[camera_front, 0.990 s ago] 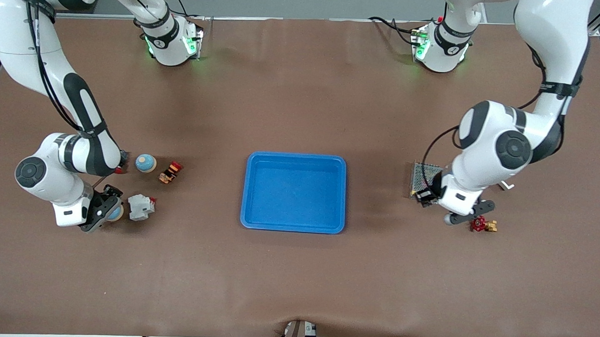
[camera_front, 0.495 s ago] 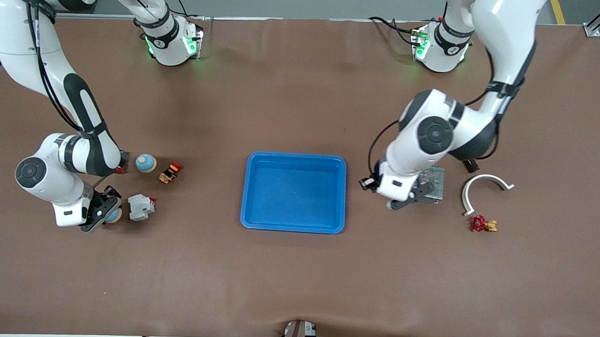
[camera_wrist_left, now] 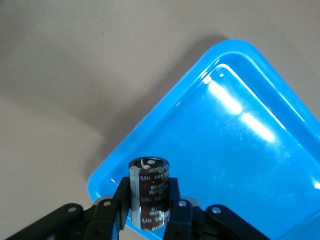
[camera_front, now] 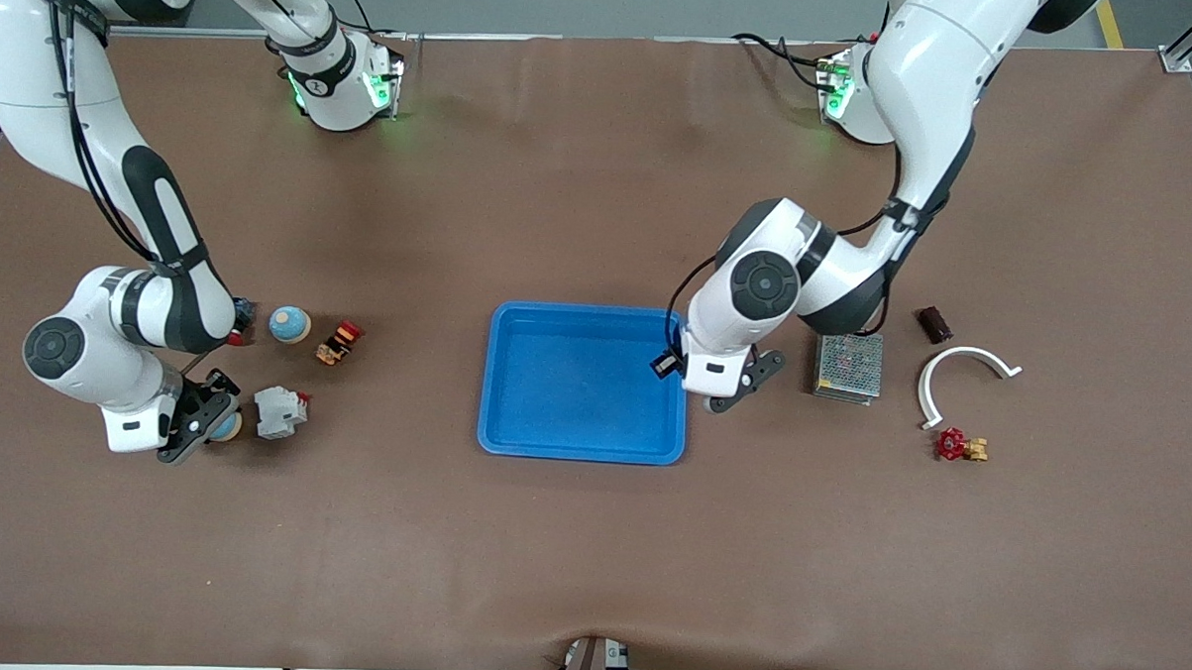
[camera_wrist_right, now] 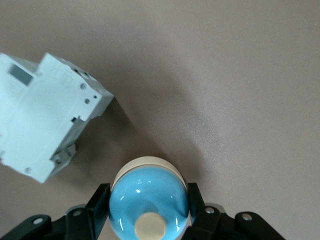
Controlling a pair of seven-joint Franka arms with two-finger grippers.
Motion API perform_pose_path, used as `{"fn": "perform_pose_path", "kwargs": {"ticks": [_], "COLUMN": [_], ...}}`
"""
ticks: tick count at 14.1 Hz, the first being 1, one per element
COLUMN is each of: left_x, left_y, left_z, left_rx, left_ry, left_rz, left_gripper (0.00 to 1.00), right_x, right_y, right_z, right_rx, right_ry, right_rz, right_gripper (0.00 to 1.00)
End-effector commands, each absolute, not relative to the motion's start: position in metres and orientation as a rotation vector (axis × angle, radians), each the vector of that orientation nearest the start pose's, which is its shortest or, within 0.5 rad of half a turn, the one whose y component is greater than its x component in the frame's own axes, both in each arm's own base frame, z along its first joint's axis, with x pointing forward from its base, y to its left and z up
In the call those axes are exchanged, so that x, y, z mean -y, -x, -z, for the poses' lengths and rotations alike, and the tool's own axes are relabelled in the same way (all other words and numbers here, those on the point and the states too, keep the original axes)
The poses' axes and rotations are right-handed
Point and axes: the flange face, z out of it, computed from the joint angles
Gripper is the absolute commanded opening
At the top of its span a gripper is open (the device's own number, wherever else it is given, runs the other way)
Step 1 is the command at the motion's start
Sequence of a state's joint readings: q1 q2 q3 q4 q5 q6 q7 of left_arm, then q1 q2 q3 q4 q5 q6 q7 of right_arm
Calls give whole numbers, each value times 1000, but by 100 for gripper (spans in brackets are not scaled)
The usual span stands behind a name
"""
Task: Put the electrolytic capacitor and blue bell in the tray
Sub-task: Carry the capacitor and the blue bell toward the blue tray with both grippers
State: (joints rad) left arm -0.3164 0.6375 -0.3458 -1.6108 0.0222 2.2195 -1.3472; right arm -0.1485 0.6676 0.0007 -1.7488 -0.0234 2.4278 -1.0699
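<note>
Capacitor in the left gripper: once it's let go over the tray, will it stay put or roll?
Likely rolls if it lands on its side: the capacitor is a short round cylinder with a glossy sleeve. The tray floor looks smooth and shiny, so little should slow it, though the raised rim should contain it. Released upright, not on its side as the left gripper holds it now, its flat end probably keeps it standing.

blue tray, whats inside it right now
Nothing lies in the tray; its bare floor shows. The left tool, shut on the capacitor, covers the rim at the corner nearest the left arm's base.
</note>
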Motion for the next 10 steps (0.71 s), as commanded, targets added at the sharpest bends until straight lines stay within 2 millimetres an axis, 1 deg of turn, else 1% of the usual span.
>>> {"fn": "perform_pose_path", "kwargs": {"ticks": [1, 2, 3, 4, 5, 6, 7, 8, 9, 10], "left_x": [412, 413, 420, 426, 426, 427, 427, 433, 441, 437], "left_y": [-571, -570, -565, -560, -559, -557, -556, -552, -547, -549], "left_z": [-257, -247, -236, -229, -218, -211, -204, -199, -193, -187], "left_rx": [1334, 1393, 1430, 1446, 1466, 1490, 1517, 1522, 1515, 1521], "left_ry": [2947, 2912, 2888, 2878, 2858, 2837, 2817, 2822, 2829, 2819], "left_rz": [-233, -246, -258, -263, -275, -286, -294, -294, -297, -288], "left_gripper": [0, 0, 0, 0, 0, 0, 0, 0, 0, 0], "right_x": [93, 84, 72, 60, 42, 23, 4, -20, -46, -64], "right_y": [-678, -682, -683, -683, -683, -682, -681, -679, -675, -671], "right_z": [-223, -233, -248, -262, -271, -282, -288, -295, -298, -298], "right_rx": [1357, 1326, 1281, 1191, 1112, 1042, 970, 906, 856, 803], "right_ry": [2816, 2828, 2845, 2881, 2910, 2937, 2959, 2978, 2992, 3006], "right_rz": [-15, -24, -35, -48, -66, -75, -85, -102, -127, -162], "right_gripper": [51, 51, 51, 51, 51, 51, 51, 51, 51, 51]}}
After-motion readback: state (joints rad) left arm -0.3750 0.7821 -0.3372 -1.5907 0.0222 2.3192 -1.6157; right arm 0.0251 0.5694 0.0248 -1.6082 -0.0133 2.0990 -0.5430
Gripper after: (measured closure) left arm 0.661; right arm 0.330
